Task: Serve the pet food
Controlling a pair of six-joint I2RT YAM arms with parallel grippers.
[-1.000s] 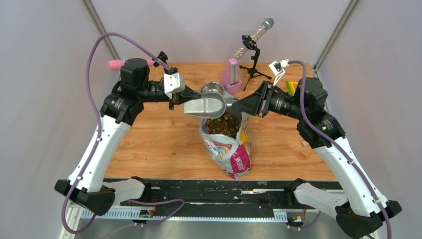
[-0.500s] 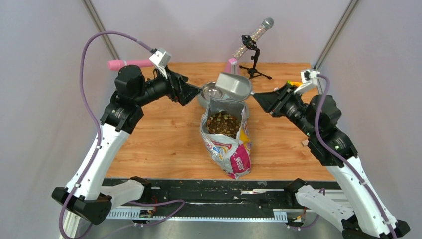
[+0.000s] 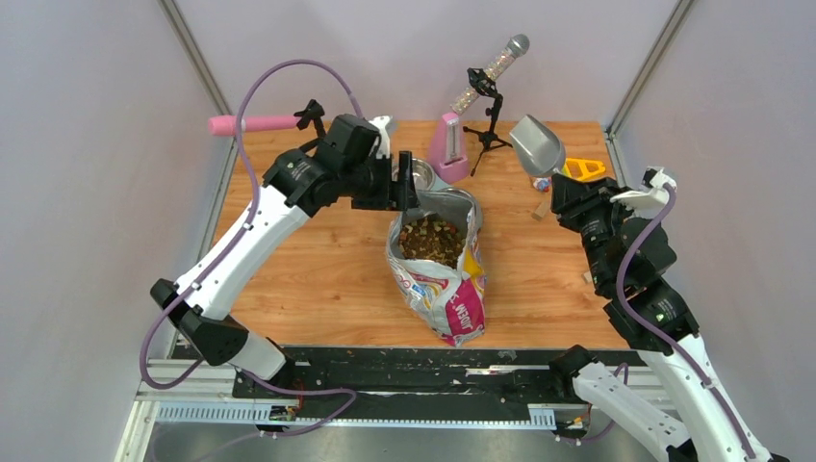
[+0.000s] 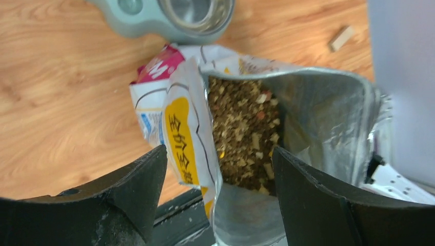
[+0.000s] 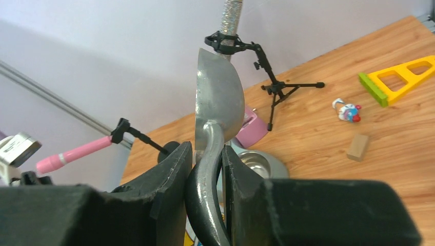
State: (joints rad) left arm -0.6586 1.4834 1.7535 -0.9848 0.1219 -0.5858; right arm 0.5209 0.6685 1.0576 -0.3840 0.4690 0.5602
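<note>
The pet food [image 3: 431, 240] lies as brown kibble inside an open printed bag [image 3: 448, 298] standing mid-table. My left gripper [image 3: 399, 192] hovers open at the bag's back-left rim. In the left wrist view the bag's edge [image 4: 191, 134] runs between the wide-apart jaws of the left gripper [image 4: 219, 154], unclamped, with the kibble [image 4: 241, 128] just beyond. My right gripper [image 3: 568, 195] is shut on the handle of a metal scoop [image 3: 537, 144], raised at the back right. The scoop [image 5: 218, 97] points up, edge-on, from the right gripper [image 5: 205, 154]. A steel bowl [image 3: 424, 173] sits behind the bag.
A pink wedge-shaped object [image 3: 448, 146] and a microphone on a stand [image 3: 491, 77] stand at the back. A pink roller on a stand [image 3: 252, 123] is back left. A yellow triangle [image 3: 584, 169], a small toy [image 5: 348, 110] and wood blocks [image 5: 357, 147] lie right.
My left gripper let go of the scoop, opened and swung right to the bag's rim. My right gripper carried the scoop away from above the bag, to the back right.
</note>
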